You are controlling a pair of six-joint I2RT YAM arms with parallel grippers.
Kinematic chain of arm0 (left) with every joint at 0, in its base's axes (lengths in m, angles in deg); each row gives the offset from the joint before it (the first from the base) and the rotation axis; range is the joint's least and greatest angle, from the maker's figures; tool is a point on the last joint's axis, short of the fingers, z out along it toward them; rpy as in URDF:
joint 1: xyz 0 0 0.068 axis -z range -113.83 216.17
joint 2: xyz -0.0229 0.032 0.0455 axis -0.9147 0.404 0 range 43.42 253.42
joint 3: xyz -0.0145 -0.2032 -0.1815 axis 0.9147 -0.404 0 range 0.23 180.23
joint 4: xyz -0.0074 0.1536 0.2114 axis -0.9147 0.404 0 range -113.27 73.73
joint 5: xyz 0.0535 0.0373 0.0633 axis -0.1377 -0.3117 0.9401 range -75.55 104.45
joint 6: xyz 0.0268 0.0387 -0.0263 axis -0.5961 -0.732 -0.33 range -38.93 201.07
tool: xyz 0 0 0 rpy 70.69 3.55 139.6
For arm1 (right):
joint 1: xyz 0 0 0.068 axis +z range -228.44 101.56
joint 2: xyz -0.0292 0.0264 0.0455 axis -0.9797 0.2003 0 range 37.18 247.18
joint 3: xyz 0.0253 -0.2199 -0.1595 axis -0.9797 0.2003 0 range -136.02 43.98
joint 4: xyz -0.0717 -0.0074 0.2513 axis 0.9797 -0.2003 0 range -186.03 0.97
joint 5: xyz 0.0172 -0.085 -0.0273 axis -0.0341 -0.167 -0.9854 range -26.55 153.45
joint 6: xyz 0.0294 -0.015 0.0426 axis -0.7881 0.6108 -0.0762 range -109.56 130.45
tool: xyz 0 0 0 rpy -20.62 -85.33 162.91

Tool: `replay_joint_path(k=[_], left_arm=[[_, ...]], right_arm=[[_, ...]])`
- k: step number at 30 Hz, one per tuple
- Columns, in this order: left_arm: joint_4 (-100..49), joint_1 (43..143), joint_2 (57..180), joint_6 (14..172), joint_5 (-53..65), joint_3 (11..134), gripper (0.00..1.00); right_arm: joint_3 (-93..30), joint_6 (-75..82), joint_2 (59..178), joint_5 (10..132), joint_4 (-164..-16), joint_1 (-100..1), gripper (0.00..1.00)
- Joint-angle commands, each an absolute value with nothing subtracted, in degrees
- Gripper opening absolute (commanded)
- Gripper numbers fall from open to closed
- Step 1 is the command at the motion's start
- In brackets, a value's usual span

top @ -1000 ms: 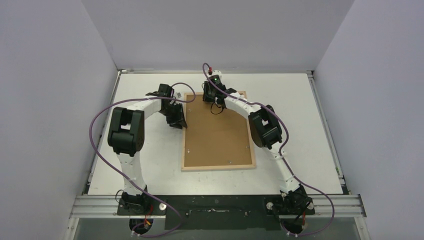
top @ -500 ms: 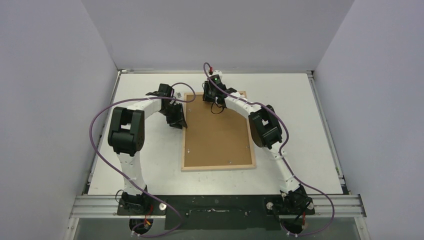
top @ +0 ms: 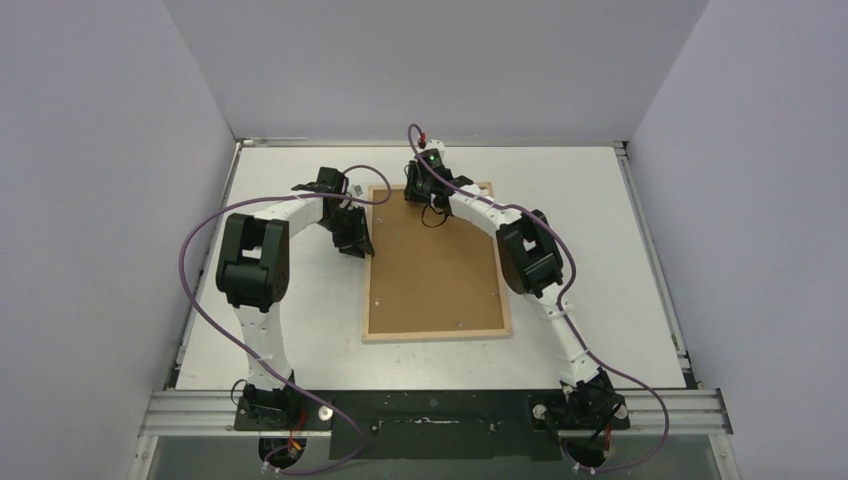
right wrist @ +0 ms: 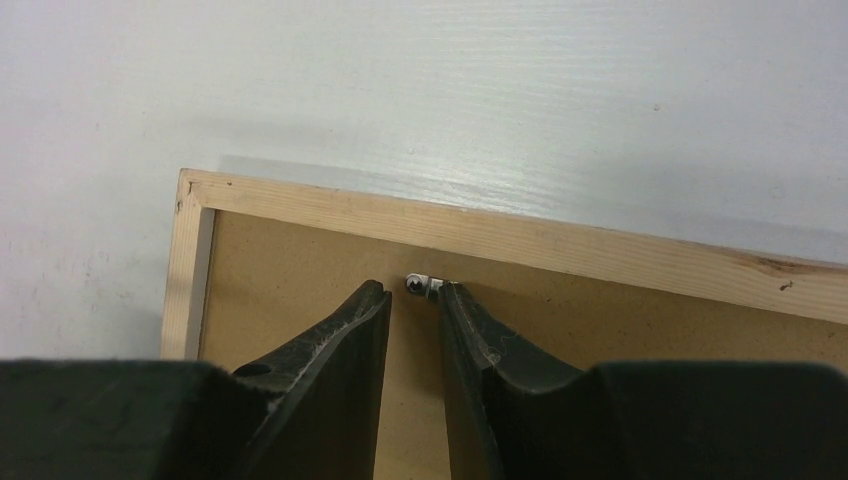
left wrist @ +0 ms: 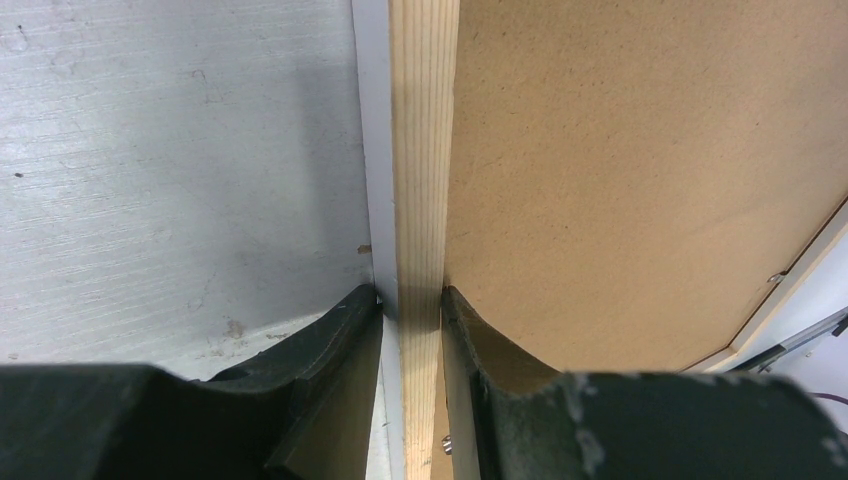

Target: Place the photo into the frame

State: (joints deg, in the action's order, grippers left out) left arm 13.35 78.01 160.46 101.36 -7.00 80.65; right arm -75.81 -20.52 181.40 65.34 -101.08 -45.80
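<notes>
Wood-backed frame (top: 437, 333) lies face-down on the table (top: 600, 250), board (top: 435, 270) in it — your left gripper (left wrist: 410, 296) clamps its left rail; your right gripper (right wrist: 413, 292) (jaws narrowly parted) flanks a clip (right wrist: 422, 286) at the far rail.

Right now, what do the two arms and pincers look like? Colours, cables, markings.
The left arm and right arm: white links, black joint housings. A purple cable loops along each. The right wrist carries a green light and a red-tipped plug. The left pincer and right pincer: two black, curved, tapering fingers, edges scuffed pale.
</notes>
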Motion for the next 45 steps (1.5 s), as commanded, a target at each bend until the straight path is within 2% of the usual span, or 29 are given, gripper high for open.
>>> replay_joint_path(k=[1,8,24,31,37,43,45], left_arm=[[15.8,78.8,164.5,99.8,-5.4,79.5,0.28],[16.0,78.8,165.0,99.5,-5.7,79.7,0.28],[16.7,78.6,164.8,99.2,-6.1,80.8,0.28],[14.3,73.5,161.7,102.8,-11.7,90.0,0.31],[13.8,70.2,161.6,105.0,-14.4,99.3,0.38],[13.9,69.4,164.4,106.2,-14.1,103.4,0.39],[13.5,69.3,166.5,106.8,-13.9,105.8,0.43]], right_arm=[[-75.9,-20.3,184.4,63.7,-99.8,-46.0,0.27],[-74.8,-18.4,185.0,61.9,-97.4,-46.0,0.27],[-73.4,-21.1,185.3,68.9,-90.8,-46.4,0.29],[-73.1,-25.2,173.2,69.7,-95.0,-51.1,0.31],[-83.4,-25.4,173.6,79.5,-110.4,-55.4,0.35],[-76.7,-28.4,171.4,84.1,-110.2,-52.8,0.34],[-73.8,-28.1,170.2,83.6,-108.6,-51.3,0.34]])
